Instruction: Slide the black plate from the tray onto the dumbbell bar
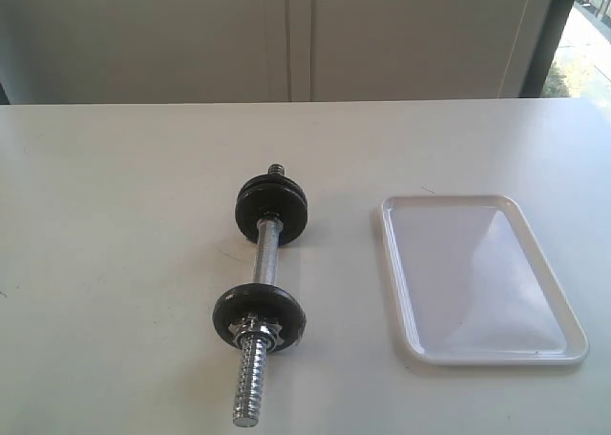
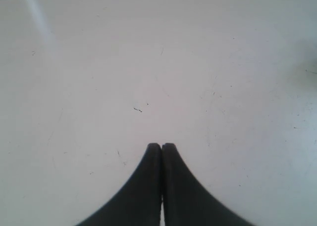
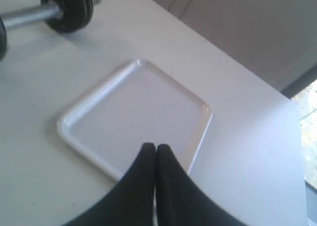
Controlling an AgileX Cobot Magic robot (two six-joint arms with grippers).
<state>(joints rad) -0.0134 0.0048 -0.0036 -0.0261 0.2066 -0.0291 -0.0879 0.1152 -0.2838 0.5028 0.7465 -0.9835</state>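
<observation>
Left gripper (image 2: 161, 146) hangs over bare white table (image 2: 148, 62) with its two dark fingers pressed together, holding nothing, and its wrist view shows nothing else. Right gripper (image 3: 156, 147) is likewise closed and holds nothing, its tips above the near rim of the one white tray (image 3: 133, 112). Beyond the tray that view catches part of the single dumbbell bar (image 3: 29, 17), with one black disc (image 3: 69, 5) whole and a second cut off at the picture's edge. Only the exterior view gives the whole layout, and it shows neither of the two grippers. There the tray (image 1: 473, 273) lies to the right, well apart from the bar (image 1: 267, 254) on the table. The bar carries black discs at two places, a far disc (image 1: 272, 209) and a near disc (image 1: 258, 313). A chrome nut (image 1: 256, 330) sits against the near one, ahead of the long threaded end (image 1: 250, 383). The far one looks thick, and whether it is one disc or more pressed together is hard to make out. Inside the tray only white plastic shows; the black plate cannot be picked out from the discs on the bar.
</observation>
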